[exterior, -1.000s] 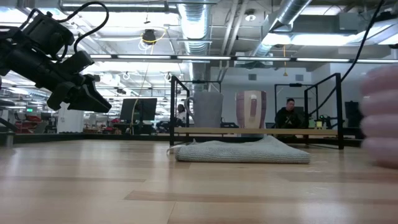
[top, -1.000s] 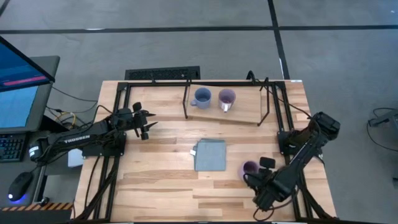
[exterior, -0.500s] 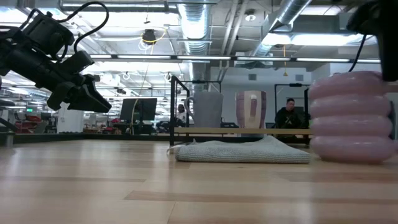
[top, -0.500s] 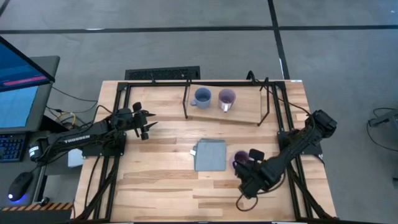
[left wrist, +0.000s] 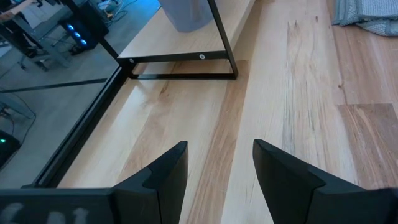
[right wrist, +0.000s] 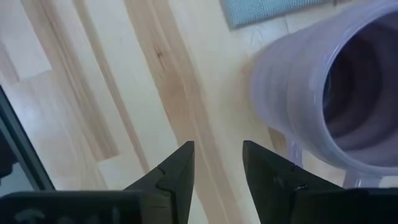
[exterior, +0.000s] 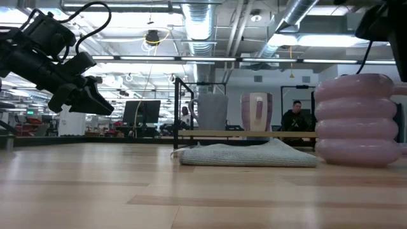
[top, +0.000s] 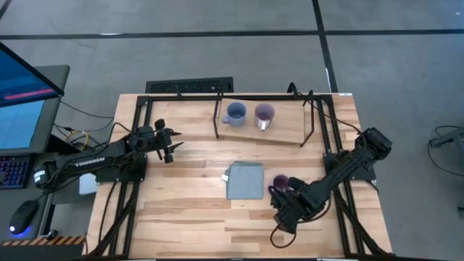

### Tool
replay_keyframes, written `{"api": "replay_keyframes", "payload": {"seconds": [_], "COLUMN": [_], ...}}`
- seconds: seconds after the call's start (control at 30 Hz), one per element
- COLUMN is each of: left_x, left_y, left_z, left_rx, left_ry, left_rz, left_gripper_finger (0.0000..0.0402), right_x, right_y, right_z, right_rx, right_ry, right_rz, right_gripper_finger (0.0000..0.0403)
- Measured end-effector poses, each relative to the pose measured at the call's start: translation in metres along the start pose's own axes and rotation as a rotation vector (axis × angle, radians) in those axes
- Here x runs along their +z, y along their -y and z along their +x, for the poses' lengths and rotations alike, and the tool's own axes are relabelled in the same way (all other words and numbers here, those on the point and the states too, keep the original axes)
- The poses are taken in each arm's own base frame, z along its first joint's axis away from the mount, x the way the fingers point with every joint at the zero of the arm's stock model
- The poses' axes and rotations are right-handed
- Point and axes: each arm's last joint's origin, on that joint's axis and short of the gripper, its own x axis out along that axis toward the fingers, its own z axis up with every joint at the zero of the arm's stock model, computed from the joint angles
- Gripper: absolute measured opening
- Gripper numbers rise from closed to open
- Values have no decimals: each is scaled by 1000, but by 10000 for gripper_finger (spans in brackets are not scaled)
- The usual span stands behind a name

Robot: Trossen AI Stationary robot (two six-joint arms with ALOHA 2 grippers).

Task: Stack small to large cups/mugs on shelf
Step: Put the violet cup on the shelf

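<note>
We see the purple mug (top: 280,184) upright on the table, right of the grey cloth (top: 245,180). Our right gripper (top: 284,214), fingers apart and empty, is just near of it, far closer than the left gripper (top: 168,145), also open.

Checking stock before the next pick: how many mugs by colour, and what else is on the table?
Blue handled mug on the wooden shelf: 1
Light purple handled mugs: 2
Flat grey-blue square cloth: 1
Total: 4
</note>
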Motion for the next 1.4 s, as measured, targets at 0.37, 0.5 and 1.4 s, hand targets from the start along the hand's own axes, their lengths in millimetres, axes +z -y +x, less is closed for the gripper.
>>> {"api": "replay_keyframes", "payload": {"seconds": [0.37, 0.5, 1.4], "left_x": [0, 0, 0], "left_y": [0, 0, 1], "left_z": [0, 0, 0], "left_rx": [-1, -1, -20], "left_ry": [-1, -1, 3], "left_rz": [0, 0, 0], "left_gripper_finger": [174, 174, 174], "right_x": [-10, -21, -24], "right_y": [1, 10, 17], "right_z": [-1, -3, -6], "right_rx": [-34, -152, -281], "right_ry": [-66, -137, -78], "right_rz": [29, 82, 66], "right_gripper_finger": [150, 140, 134]}}
